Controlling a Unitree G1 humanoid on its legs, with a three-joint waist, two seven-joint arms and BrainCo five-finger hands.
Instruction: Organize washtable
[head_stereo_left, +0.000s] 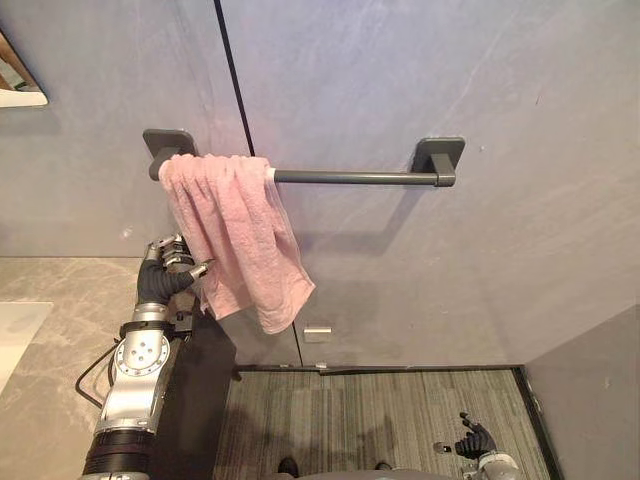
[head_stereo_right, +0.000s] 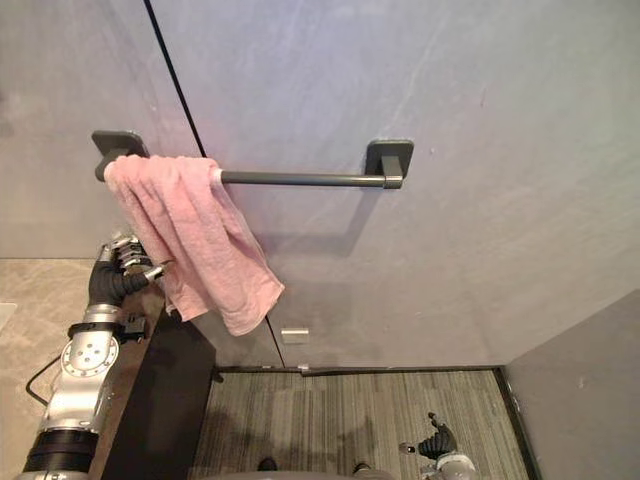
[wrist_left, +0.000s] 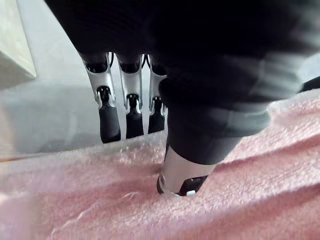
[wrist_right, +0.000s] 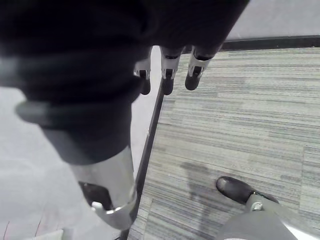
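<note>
A pink towel (head_stereo_left: 235, 235) hangs bunched over the left end of a dark grey towel bar (head_stereo_left: 350, 177) on the grey wall, its lower corner drooping to the right. My left hand (head_stereo_left: 165, 270) is raised at the towel's lower left edge. Its fingers (wrist_left: 110, 120) are partly curled and its thumb (wrist_left: 182, 175) rests against the pink cloth (wrist_left: 250, 200) without gripping it. My right hand (head_stereo_left: 473, 440) hangs low over the floor at the lower right, fingers (wrist_right: 167, 75) relaxed and holding nothing.
A beige marble countertop (head_stereo_left: 60, 300) with a white basin (head_stereo_left: 15, 335) lies at the left, above a dark cabinet side (head_stereo_left: 200, 400). A mirror edge (head_stereo_left: 15, 85) shows at the top left. Striped grey flooring (head_stereo_left: 380, 420) runs below the wall, where a small metal fitting (head_stereo_left: 317, 333) sits.
</note>
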